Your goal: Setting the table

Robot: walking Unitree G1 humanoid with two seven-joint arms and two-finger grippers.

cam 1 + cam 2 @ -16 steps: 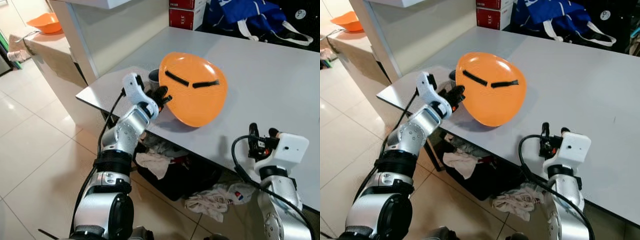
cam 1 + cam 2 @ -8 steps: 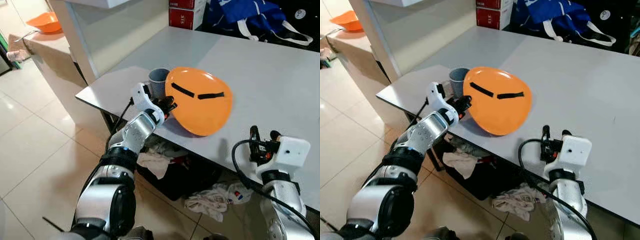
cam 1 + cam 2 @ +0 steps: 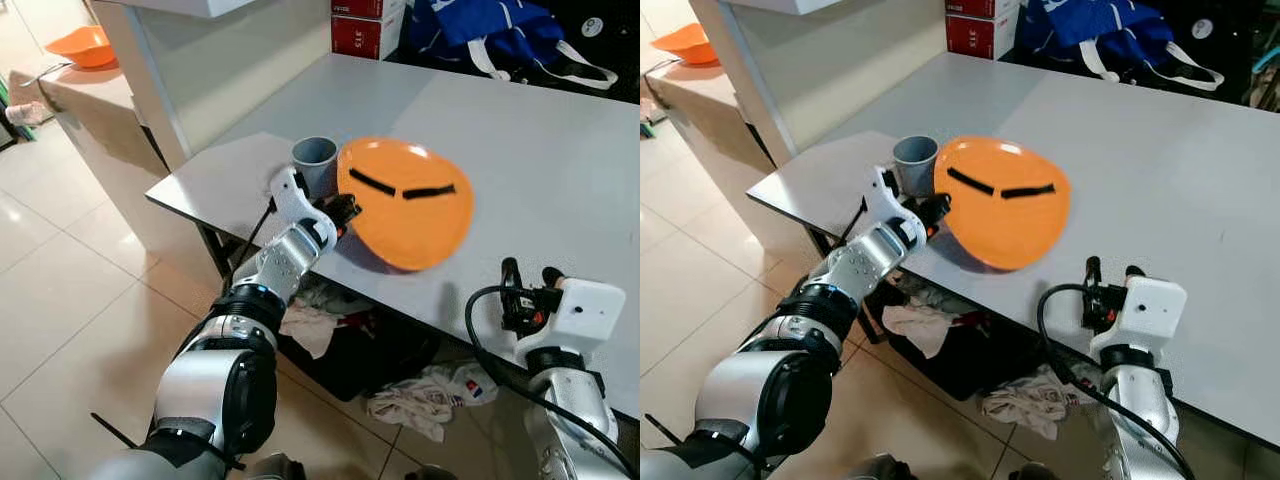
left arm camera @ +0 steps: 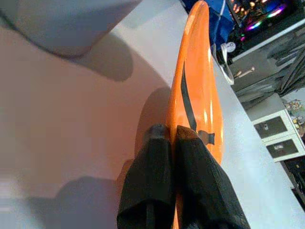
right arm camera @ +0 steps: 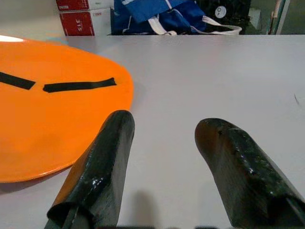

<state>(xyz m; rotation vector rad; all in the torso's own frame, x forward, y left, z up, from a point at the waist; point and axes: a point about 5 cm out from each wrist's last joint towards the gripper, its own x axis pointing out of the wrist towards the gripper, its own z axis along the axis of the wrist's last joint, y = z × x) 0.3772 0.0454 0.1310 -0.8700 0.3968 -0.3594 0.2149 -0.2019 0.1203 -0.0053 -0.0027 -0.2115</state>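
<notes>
On the grey table [image 3: 560, 160], centre frame, your left gripper [image 3: 345, 210] pinches the orange plate [image 3: 405, 200] rim, tilted, beside the grey cup [image 3: 317, 160]. Right gripper [image 5: 164, 157] gapes empty. Plate not yet flat; setting barely begun.

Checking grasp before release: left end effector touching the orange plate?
Touching. The left wrist view shows both black fingers closed tight on the orange plate's rim; the left end effector meets that rim in the left eye view.

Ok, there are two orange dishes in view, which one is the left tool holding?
The orange plate with two black tape strips, on the grey table beside the grey cup. The left tool pinches its rim. The orange bowl sits far off.
</notes>
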